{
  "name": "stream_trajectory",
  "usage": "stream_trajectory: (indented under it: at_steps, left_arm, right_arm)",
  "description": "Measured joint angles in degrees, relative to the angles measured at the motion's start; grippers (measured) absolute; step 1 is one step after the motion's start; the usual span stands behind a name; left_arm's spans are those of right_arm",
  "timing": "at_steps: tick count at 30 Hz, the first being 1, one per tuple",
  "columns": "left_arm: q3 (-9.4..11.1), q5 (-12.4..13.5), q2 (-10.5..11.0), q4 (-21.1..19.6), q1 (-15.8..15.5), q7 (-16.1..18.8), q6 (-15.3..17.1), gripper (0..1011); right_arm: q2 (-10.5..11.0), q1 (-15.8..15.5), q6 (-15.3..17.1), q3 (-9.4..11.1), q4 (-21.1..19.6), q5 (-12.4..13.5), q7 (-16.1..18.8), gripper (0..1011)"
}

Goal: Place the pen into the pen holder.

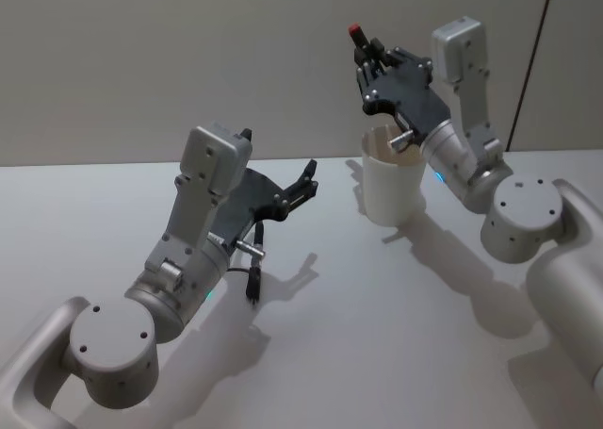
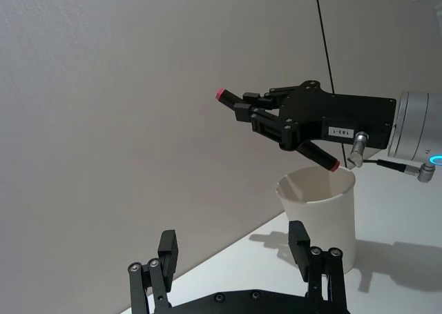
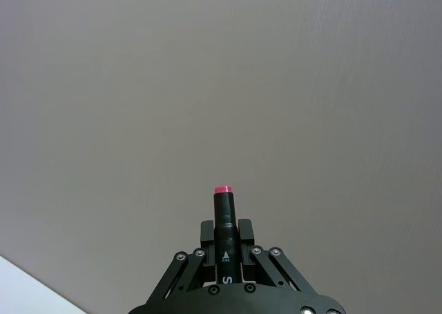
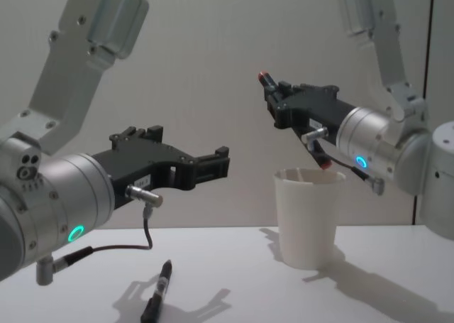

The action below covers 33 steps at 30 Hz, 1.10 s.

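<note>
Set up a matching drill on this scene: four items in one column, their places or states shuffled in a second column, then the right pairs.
Column one
1. black pen with red ends
2. plain white paper cup
3. second black pen
4. left tool

Column two
A. lying flat on the white table
B. open, holding nothing, raised off the table
C. standing upright on the table
D. clamped in the right tool, tilted above the cup

Pairs: 1-D, 2-C, 3-A, 4-B
</note>
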Motion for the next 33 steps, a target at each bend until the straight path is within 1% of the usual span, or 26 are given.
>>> stream_trajectory:
  at_steps: [17, 33]
  left_arm:
    - [0.0, 0.0, 0.0, 0.0, 0.0, 0.0, 0.0, 1001]
    - [0.0, 0.0, 0.0, 0.0, 0.0, 0.0, 0.0, 1001]
  right_arm:
    - [-0.4, -0.1, -0.2, -0.3, 1.9, -0.4, -0.8, 187]
    - [0.4, -1.4, 1.1, 0.4, 0.8, -0.6, -1.1, 187]
